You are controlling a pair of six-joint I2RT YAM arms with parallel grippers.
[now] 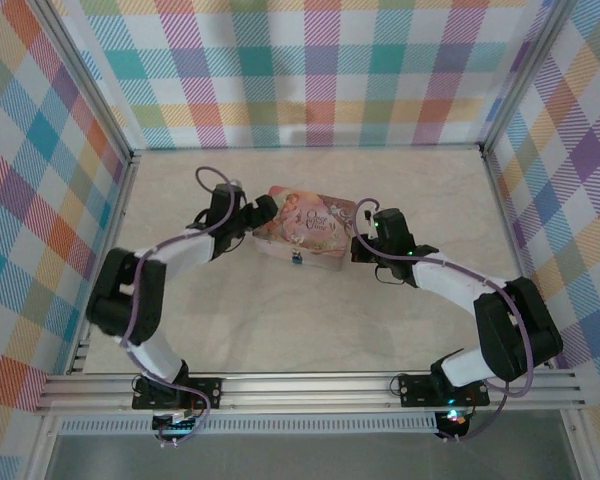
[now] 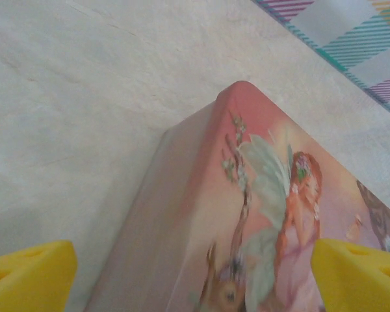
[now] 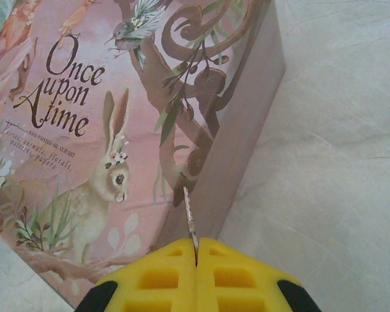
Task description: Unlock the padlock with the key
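The key [image 3: 190, 218] is a thin metal sliver sticking out between the yellow pads of my right gripper [image 3: 196, 250], which is shut on it. Its tip points at the right end of the pink floral tin [image 3: 84, 130]. The padlock [image 1: 296, 258] is a tiny dark thing with a bluish spot on the tin's near wall. My right gripper [image 1: 360, 238] sits at the tin's right end. My left gripper [image 1: 263, 213] is at the tin's left end, open, its yellow fingertips [image 2: 29, 276] wide apart on either side of the tin's corner [image 2: 247, 195].
The tin [image 1: 305, 228] lies mid-table on a pale tabletop [image 1: 280, 320]. Plaid walls [image 1: 320, 70] close in the back and both sides. A metal rail [image 1: 310, 388] with the arm bases runs along the near edge.
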